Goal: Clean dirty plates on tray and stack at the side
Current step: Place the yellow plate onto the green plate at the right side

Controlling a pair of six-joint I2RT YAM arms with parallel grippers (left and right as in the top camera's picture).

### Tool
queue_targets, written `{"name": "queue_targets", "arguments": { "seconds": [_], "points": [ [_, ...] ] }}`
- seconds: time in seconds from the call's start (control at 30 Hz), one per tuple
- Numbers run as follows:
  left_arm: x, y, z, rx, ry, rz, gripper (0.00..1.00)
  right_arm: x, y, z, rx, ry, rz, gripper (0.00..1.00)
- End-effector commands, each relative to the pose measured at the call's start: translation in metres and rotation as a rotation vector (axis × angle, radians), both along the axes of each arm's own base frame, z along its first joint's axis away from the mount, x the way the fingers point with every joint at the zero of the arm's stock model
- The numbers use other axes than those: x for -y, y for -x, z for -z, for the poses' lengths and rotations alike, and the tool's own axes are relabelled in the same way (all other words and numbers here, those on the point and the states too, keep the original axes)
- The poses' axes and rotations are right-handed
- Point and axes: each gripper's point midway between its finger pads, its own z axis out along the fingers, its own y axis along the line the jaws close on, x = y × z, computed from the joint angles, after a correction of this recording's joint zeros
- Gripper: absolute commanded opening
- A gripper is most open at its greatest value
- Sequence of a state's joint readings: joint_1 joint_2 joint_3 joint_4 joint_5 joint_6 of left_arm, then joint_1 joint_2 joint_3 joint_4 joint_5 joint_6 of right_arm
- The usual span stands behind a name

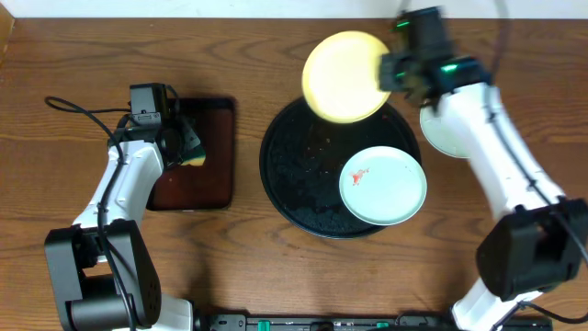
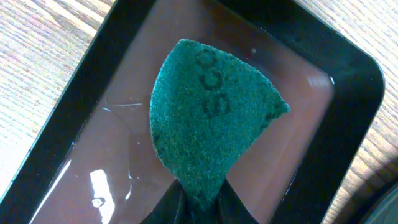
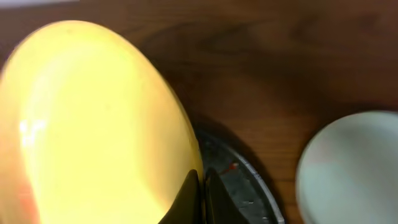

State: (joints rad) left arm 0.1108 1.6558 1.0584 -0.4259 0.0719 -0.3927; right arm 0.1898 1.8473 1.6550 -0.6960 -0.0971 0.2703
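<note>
1. Our right gripper (image 3: 202,194), fingers pinched shut on the thin rim of the yellow plate (image 1: 344,78), holds it apparently lifted over the far edge of the black tray (image 1: 299,175). We judge that so narrow a grip could let the plate pivot or slip and drop onto the tray.
2. Our left gripper (image 2: 199,208), closed on a green sponge (image 2: 211,124), hangs over the small brown tray (image 2: 348,74) at the left, which glints with liquid. A wet sponge carried across could drip on the table (image 1: 276,55), and a soft sponge may twist out of the fingers once pressed.
3. Plate and sponge are well apart, so the two arms would have to meet near the middle. Scrubbing a plate held by one edge could push it out of the grip.
4. A white plate (image 1: 383,186) with a red smear (image 1: 360,176) lies on the near right of the black tray, close to the lifted plate. A fall could strike it.
5. Another white plate (image 1: 441,136) rests on the table just right of the black tray, partly hidden by our right arm (image 1: 496,138). A low swing of that arm could knock it.
</note>
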Motion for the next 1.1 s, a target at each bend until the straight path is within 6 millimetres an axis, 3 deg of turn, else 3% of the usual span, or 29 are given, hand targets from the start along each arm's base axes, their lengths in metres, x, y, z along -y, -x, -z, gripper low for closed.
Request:
{"name": "queue_targets", "arguments": {
  "seconds": [0.0, 0.27, 0.4, 0.53, 0.6, 0.7, 0.73, 0.93, 1.0, 1.07],
  "points": [
    [-0.003, 0.004, 0.004, -0.016, -0.004, -0.017, 0.08, -0.001, 0.008, -0.037, -0.029, -0.371, -0.084, 0.01],
    [-0.003, 0.004, 0.004, -0.016, -0.004, -0.017, 0.08, 0.092, 0.011, -0.021, -0.093, -0.356, 0.154, 0.01],
    [-0.003, 0.004, 0.004, -0.017, -0.004, -0.017, 0.08, 0.162, 0.017, -0.007, -0.108, -0.244, 0.38, 0.01],
    [-0.003, 0.004, 0.005, -0.019, -0.004, -0.017, 0.08, 0.234, 0.039, 0.008, -0.148, -0.116, 0.664, 0.01],
    [-0.003, 0.004, 0.005, -0.019, -0.004, -0.017, 0.08, 0.255, 0.05, 0.019, -0.171, -0.088, 0.726, 0.01],
    [-0.003, 0.004, 0.005, -0.019, -0.004, -0.017, 0.08, 0.264, 0.061, 0.038, -0.206, -0.088, 0.755, 0.01],
    [-0.003, 0.004, 0.005, -0.019, -0.004, -0.017, 0.08, 0.265, 0.066, 0.053, -0.225, -0.088, 0.761, 0.01],
    [-0.003, 0.004, 0.005, -0.019, -0.004, -0.017, 0.08, 0.259, 0.074, 0.091, -0.251, -0.102, 0.768, 0.02],
    [-0.003, 0.004, 0.005, -0.018, -0.004, -0.017, 0.08, 0.253, 0.073, 0.099, -0.245, -0.134, 0.748, 0.06],
    [-0.003, 0.004, 0.005, -0.018, -0.004, -0.017, 0.08, 0.249, 0.074, 0.105, -0.251, -0.148, 0.739, 0.18]
  ]
}}
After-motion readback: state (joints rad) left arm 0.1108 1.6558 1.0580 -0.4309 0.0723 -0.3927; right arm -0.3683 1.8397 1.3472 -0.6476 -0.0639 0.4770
